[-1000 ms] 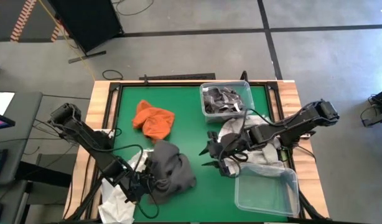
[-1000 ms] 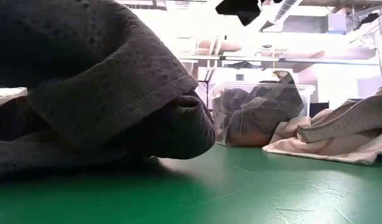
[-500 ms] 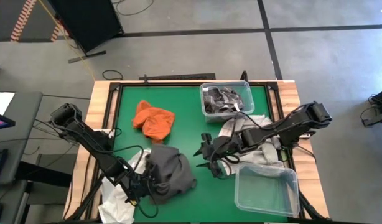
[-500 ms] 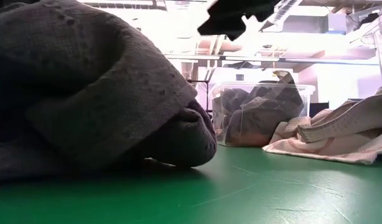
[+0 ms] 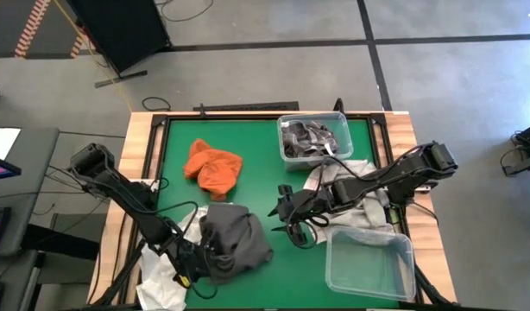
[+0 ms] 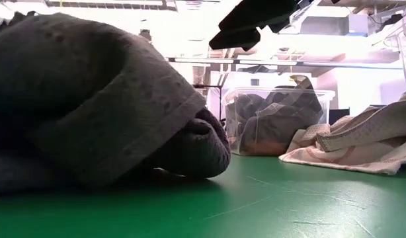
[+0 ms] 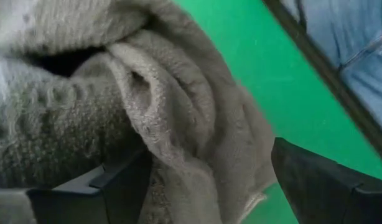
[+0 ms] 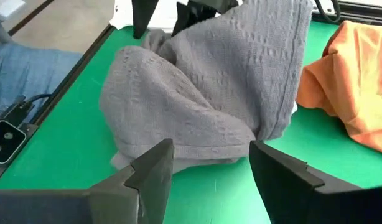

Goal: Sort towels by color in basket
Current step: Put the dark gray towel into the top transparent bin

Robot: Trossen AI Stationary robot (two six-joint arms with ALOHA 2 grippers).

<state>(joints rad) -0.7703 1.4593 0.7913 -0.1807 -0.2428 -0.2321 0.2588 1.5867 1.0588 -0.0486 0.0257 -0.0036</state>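
The grey towel [image 5: 235,238] lies in a rumpled heap near the front of the green desk [image 5: 256,181], toward the left side. It is thick, waffle-textured cloth, folded over itself in rounded rolls. The left gripper [image 5: 200,257] is at its edge, fingers [image 7: 122,186] spread with a fold of cloth between them, not yet pinched. The right gripper [image 5: 291,226] hovers just beside the heap, fingers [image 8: 150,171] partly open and empty.

The likely trouble: with both grippers on one bunched towel, a pinch may catch only the top fold, so the cloth could unroll and drag, or slip free when lifted. A white towel [image 5: 166,276] hangs off the desk's front edge under the left arm and could be pulled along.

The orange towel [image 5: 213,167] sits close behind the grey one. A bin [image 5: 314,136] at the back holds dark cloths; another bin [image 5: 369,263] is at the front right, beside pale towels [image 5: 351,186].
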